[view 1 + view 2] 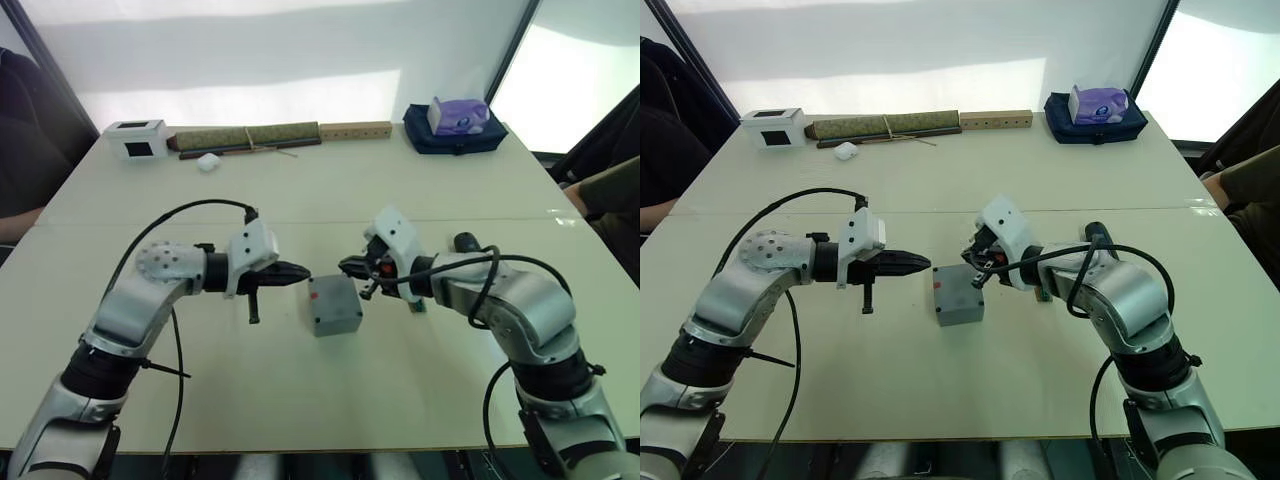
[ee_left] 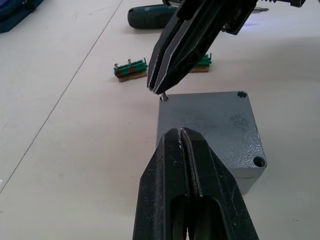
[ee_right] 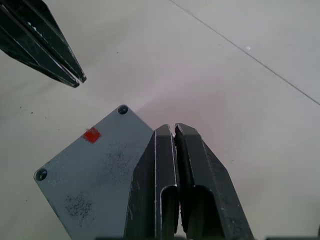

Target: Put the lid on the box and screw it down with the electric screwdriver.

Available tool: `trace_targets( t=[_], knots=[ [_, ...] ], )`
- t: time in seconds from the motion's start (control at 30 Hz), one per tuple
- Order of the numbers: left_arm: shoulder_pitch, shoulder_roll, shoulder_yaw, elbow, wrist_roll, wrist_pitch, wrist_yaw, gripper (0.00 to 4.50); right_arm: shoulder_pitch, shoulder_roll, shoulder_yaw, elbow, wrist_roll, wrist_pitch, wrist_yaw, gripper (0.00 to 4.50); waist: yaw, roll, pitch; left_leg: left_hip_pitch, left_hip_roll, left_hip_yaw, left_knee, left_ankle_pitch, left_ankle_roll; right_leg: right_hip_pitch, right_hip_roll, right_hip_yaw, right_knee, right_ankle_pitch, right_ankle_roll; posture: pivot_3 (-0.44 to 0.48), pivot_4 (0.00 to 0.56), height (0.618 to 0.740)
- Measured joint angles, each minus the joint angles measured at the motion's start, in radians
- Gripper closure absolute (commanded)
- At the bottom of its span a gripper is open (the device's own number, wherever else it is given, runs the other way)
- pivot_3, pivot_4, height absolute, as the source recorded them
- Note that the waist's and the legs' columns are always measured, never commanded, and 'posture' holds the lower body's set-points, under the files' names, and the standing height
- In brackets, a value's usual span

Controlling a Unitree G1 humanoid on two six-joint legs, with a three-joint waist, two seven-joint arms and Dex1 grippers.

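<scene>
The grey box stands at the table's middle with the lid lying flat on top, screw holes at its corners and a small red mark on it. My left gripper is shut and empty, its tip just left of the box's far edge. From the right, my right gripper is shut on a small screw, held right over the lid's far right corner hole. The electric screwdriver lies on the table behind my right forearm.
A green block holding screws sits right of the box. Along the far edge are a white box with a black window, a rolled mat, a wooden strip and a purple tissue box. A person's arm is at right.
</scene>
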Motion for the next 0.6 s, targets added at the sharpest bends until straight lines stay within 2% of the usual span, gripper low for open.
trace_targets(
  t=[0.6],
  knots=[
    [0.001, -0.002, -0.001, 0.0, 0.0, 0.001, 0.002, 4.5, 0.018, -0.03, 0.009, 0.031, -0.049, -0.046, 0.012, 4.45, 0.001, 0.0, 0.0, 0.0, 0.0, 0.0, 0.0, 0.0, 0.0, 0.0, 0.0, 0.0, 0.0, 0.0, 0.0, 0.0, 0.15, 0.74]
  ],
)
